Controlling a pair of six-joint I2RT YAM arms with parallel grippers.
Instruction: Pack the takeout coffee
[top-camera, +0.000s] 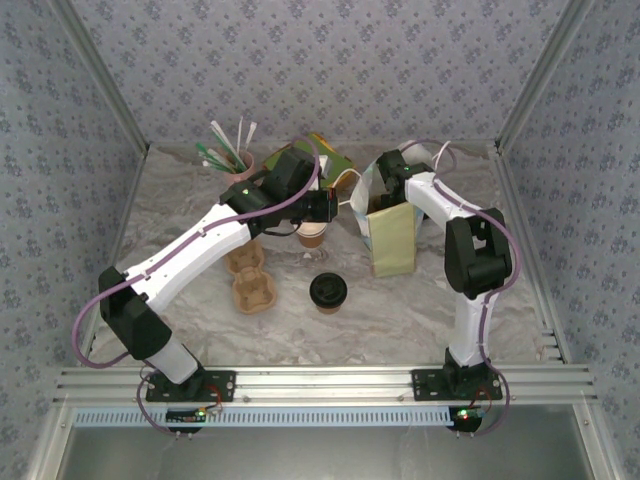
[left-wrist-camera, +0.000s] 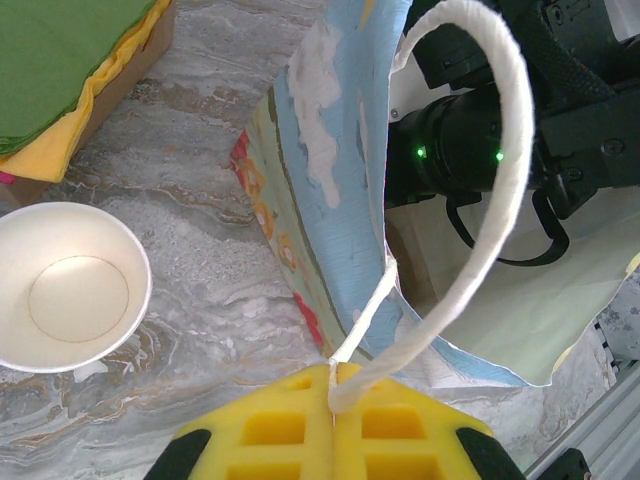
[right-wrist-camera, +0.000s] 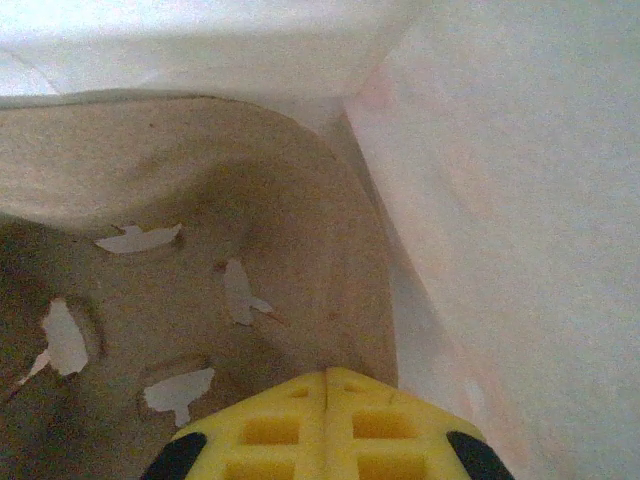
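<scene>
The takeout coffee (top-camera: 328, 291) sits unpacked on the bench. The left end effector (left-wrist-camera: 332, 385) pinches the bag handle (left-wrist-camera: 505, 180). The right end effector (right-wrist-camera: 327, 378), pressed together, rests inside the bag (right-wrist-camera: 500, 200). The likely next move is grasping the coffee.

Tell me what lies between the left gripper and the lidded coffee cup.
In the top view, the lidless brown cup stands between the left gripper and the takeout coffee, nearer the gripper; otherwise bare table.
</scene>
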